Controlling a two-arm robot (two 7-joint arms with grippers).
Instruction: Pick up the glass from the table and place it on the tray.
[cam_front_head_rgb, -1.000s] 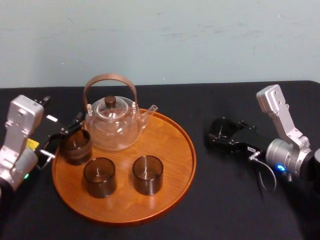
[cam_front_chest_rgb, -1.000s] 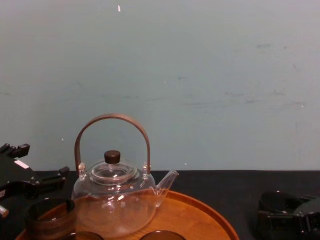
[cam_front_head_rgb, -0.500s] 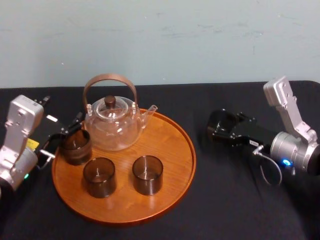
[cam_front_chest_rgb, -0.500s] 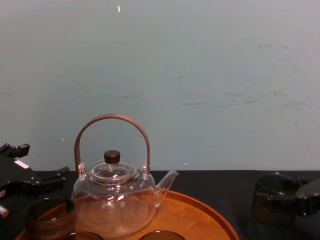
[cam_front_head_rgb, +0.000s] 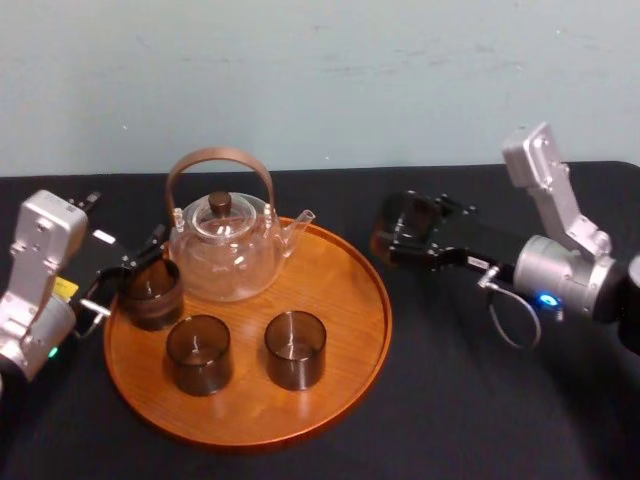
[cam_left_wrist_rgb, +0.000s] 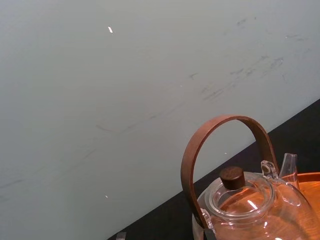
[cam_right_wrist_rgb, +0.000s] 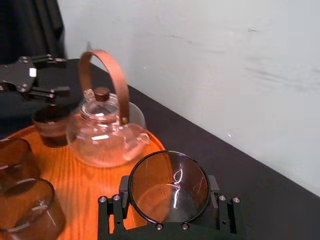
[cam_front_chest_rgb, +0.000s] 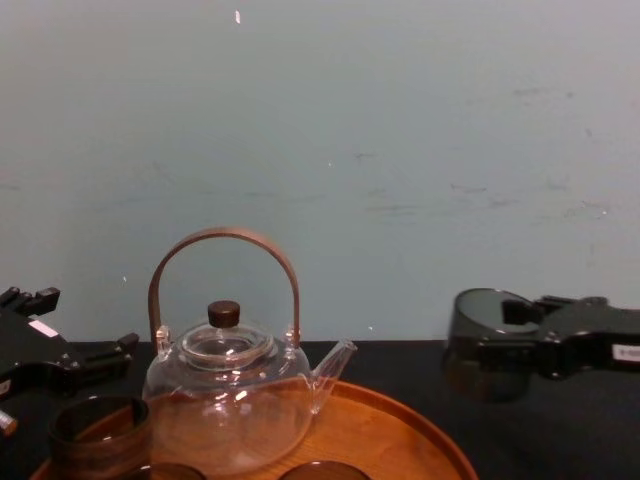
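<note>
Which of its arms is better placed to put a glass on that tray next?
Right. The right gripper is shut on the glass, held just beside the tray's right rim. The left gripper sits at the tray's left edge, next to another glass standing on it.

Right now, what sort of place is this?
Probably a robot test bench laid for tea: a black-clothed table by a bare pale wall, a round orange-brown wooden tray bearing a clear glass teapot, the right gripper holding a smoky glass, the left gripper at the tray's edge.
</note>
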